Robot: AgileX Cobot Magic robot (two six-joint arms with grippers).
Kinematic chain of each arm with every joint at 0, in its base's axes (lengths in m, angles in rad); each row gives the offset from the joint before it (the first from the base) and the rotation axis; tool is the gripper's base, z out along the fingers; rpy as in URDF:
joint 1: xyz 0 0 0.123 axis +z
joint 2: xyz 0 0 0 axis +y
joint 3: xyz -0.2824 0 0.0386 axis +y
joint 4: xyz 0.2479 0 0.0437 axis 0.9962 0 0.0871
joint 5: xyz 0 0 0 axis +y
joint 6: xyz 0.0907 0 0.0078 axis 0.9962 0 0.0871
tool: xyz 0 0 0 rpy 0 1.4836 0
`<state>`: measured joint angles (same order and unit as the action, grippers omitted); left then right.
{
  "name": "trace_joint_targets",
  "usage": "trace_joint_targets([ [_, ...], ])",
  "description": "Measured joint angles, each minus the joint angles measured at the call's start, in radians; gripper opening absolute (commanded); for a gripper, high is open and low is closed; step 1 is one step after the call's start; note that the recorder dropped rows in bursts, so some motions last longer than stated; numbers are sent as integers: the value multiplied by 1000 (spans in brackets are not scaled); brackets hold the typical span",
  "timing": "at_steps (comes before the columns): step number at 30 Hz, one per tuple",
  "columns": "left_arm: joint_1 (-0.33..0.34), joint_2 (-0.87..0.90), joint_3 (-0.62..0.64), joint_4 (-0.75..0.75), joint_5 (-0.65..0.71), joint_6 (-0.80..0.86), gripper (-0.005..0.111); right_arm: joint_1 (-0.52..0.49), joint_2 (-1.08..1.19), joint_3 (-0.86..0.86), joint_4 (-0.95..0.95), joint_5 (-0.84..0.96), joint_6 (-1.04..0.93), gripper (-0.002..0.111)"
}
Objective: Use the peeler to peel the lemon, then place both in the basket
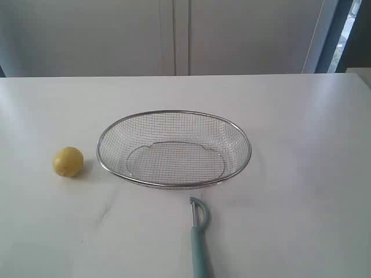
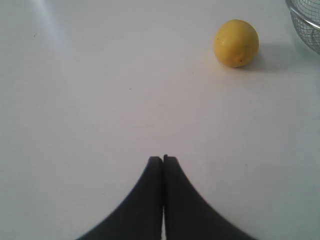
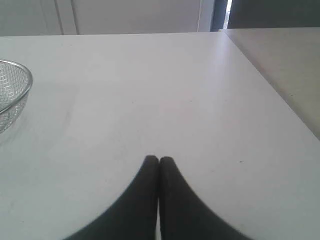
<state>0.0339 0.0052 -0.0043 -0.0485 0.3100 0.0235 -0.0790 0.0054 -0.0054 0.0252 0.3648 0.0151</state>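
Sitting in the middle of the exterior view, the basket (image 1: 174,112) rests upright on the white worktop (image 1: 301,145), a wide oval of silver wire mesh with a thick rim. The lemon (image 1: 68,161) lies at the left of the frame, level with the basket, near its left rim but not touching it. The peeler (image 1: 200,237) lies flat at the bottom centre of the frame, just below the basket's near rim with a small gap between them. Its curved metal blade head points up toward the basket, and its pale teal handle runs down and out past the bottom edge. Both lemon and peeler lie outside the basket.

In the left wrist view the left pincer (image 2: 163,159) has its two dark fingers pressed together, tips meeting and gripping nothing, over bare worktop. The lemon sits well ahead of it, with a piece of the basket's rim showing near the lemon. In the right wrist view the right pincer (image 3: 159,160) is likewise closed tight on nothing. An edge of the basket shows off to one side, well apart from the fingertips.
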Motion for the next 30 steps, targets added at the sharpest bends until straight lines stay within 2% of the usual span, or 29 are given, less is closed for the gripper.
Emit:
trace_joint_targets([
  [23,0,0,0,0,0,0,0,0,0,0,0,-5,0,0],
  [30,0,0,0,0,0,0,0,0,0,0,0,-127,0,0],
])
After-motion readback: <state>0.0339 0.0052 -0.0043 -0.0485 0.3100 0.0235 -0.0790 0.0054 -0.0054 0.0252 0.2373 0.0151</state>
